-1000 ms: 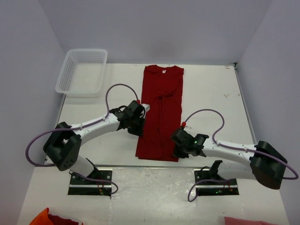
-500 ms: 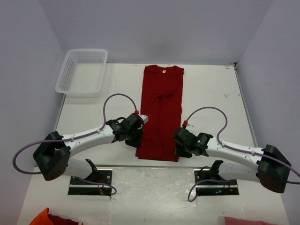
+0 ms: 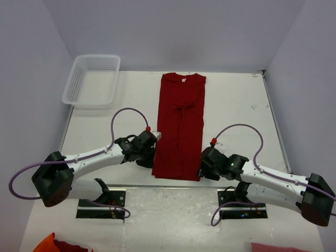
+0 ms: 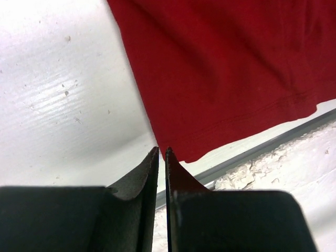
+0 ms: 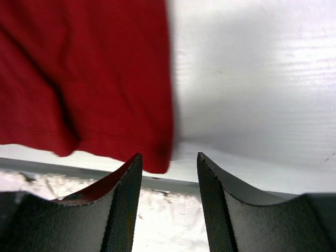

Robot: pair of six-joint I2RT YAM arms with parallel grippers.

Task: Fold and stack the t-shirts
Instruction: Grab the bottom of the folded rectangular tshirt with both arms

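T-shirt (image 3: 180, 126) is the dark red one, lying flat down the middle of the desk (image 3: 236, 105) as a long narrow strip. Collar and white label are at the far end, hem right by the near edge. The sides look already folded in, so my guess is the step in hand is grabbing both hem corners to fold the strip toward the collar.

Left hand (image 4: 161, 150) sits at the near-left hem corner, fingers all but closed with just a sliver between them, holding nothing. The cloth edge is just beside the tips. Right hand (image 5: 169, 155) is at the near-right corner, about half open and empty, with the corner right at the mouth of the gap.

To do it well, I'd say the left needs to open wider before going in. Both should pinch every layer at the corner, not only the top one, then lift together and level so the hem stays square.
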